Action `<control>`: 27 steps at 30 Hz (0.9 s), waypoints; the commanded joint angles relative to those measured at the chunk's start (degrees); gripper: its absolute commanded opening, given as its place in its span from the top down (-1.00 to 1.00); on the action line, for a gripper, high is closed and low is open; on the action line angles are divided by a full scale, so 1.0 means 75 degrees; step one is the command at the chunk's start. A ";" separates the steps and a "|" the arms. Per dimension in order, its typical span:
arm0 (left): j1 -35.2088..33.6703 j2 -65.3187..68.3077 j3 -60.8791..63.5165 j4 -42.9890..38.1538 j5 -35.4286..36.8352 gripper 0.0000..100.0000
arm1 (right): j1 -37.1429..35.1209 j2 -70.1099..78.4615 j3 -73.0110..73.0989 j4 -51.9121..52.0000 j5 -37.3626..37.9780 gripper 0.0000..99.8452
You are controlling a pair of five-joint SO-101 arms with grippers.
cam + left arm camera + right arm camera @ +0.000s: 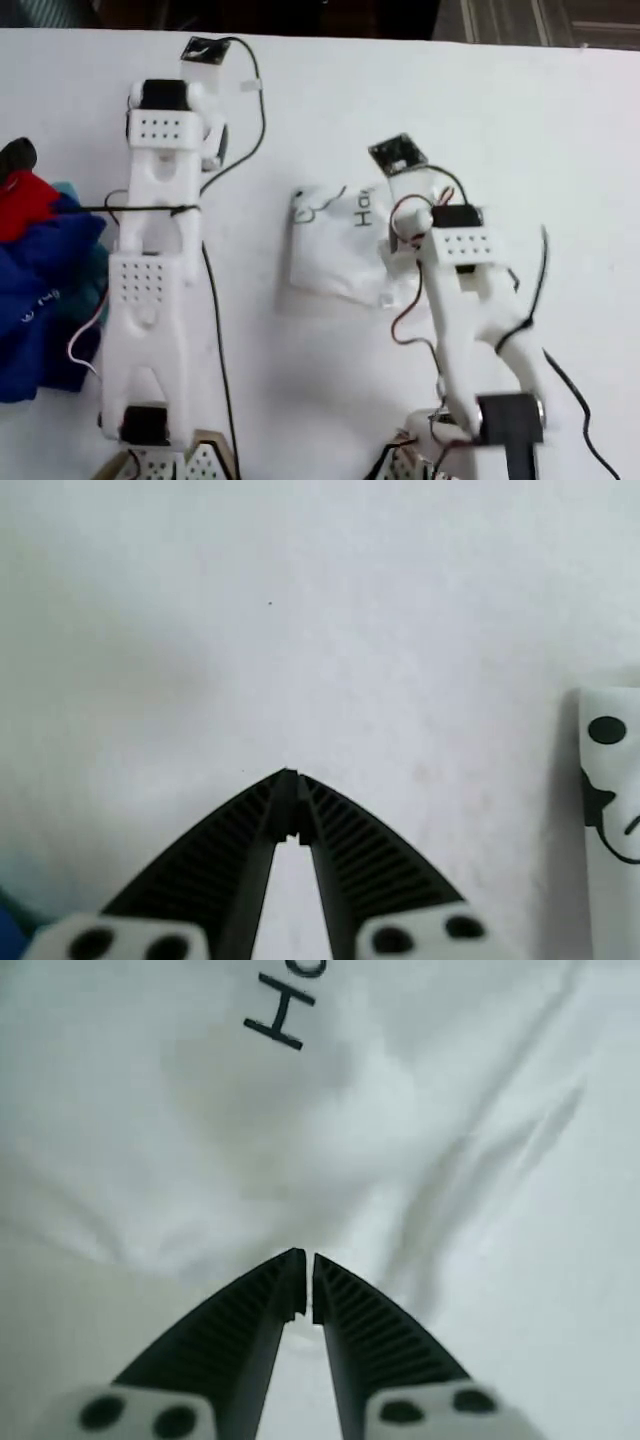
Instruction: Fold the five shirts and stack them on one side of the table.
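A folded white shirt [335, 245] with black print lies in the middle of the table. My right gripper [300, 1258] is shut, its tips down against that white shirt [330, 1110]; I see no cloth between the fingers. The right arm [460, 250] stands over the shirt's right edge. My left gripper [290, 776] is shut over bare table, with the white shirt's edge [610, 800] off to one side. The left arm [155, 270] stretches up the table's left part. A heap of blue, red and teal shirts [40, 290] lies at the left edge.
The white table [320, 380] has free room between the two arms and along the far side. Black and red cables [215, 330] run beside both arms. A dark object [18, 155] sits at the left edge above the heap.
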 commanded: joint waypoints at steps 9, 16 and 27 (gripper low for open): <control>0.0023 -0.0176 -0.0311 0.0105 0.0023 0.94 | 0.0111 0.0006 -0.0152 0.0369 -0.0070 0.96; 0.0985 -0.0176 -0.0229 0.0164 0.0340 0.94 | 0.0979 -0.0510 -0.1055 -0.1084 -0.0586 0.96; 0.1981 -0.2508 0.3792 -0.0094 0.0867 0.94 | 0.0990 0.2995 -0.4935 -0.0064 -0.1301 0.96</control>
